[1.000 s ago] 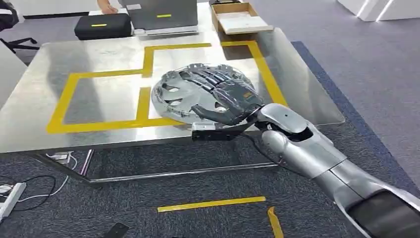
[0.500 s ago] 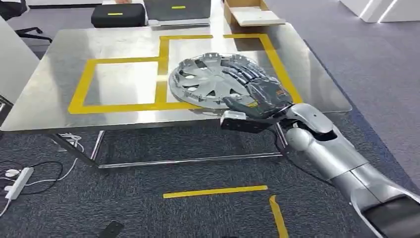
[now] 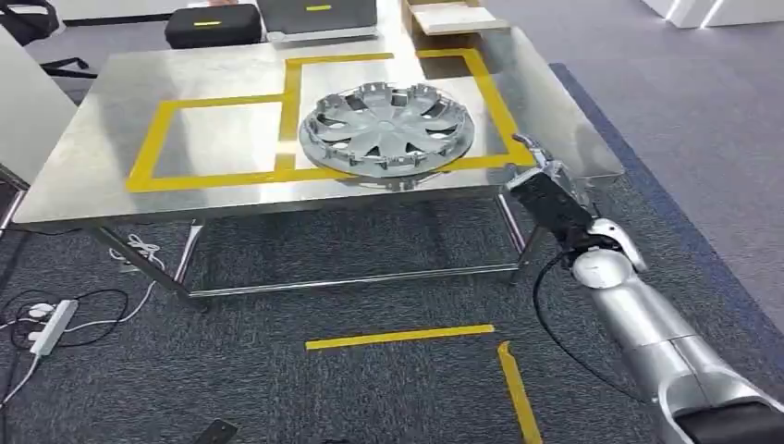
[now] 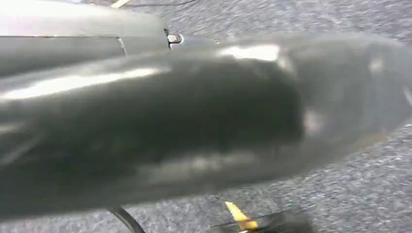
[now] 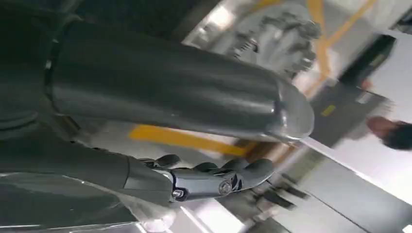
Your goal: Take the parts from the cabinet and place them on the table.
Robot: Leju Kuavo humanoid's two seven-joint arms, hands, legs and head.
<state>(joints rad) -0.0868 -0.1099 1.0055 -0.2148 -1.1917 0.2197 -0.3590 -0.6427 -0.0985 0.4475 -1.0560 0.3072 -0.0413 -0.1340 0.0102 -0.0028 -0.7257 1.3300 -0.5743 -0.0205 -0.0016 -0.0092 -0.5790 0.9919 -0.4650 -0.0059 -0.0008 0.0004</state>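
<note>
A silver hubcap (image 3: 386,129) lies flat on the steel table (image 3: 213,199), across the yellow tape line near the front right. My right hand (image 3: 545,185) is off the table's front right corner, apart from the hubcap and holding nothing. In the right wrist view the thick thumb (image 5: 170,92) and the darker fingers (image 5: 204,179) are stretched out with nothing between them, and the hubcap (image 5: 277,39) lies beyond. In the left wrist view a blurred dark grey shape (image 4: 170,121) hangs over carpet; how that hand's fingers lie cannot be told.
A black case (image 3: 211,25), a grey case (image 3: 319,17) and a cardboard box (image 3: 453,17) stand at the table's far edge. A white panel (image 3: 28,102) is at the left. A power strip (image 3: 51,326) and yellow tape (image 3: 399,337) lie on the carpet. A person (image 5: 391,131) is beyond the table.
My right hand has let go of the hubcap and drawn back off the table to its front right corner. The hubcap stays on the table. The camera view has shifted slightly.
</note>
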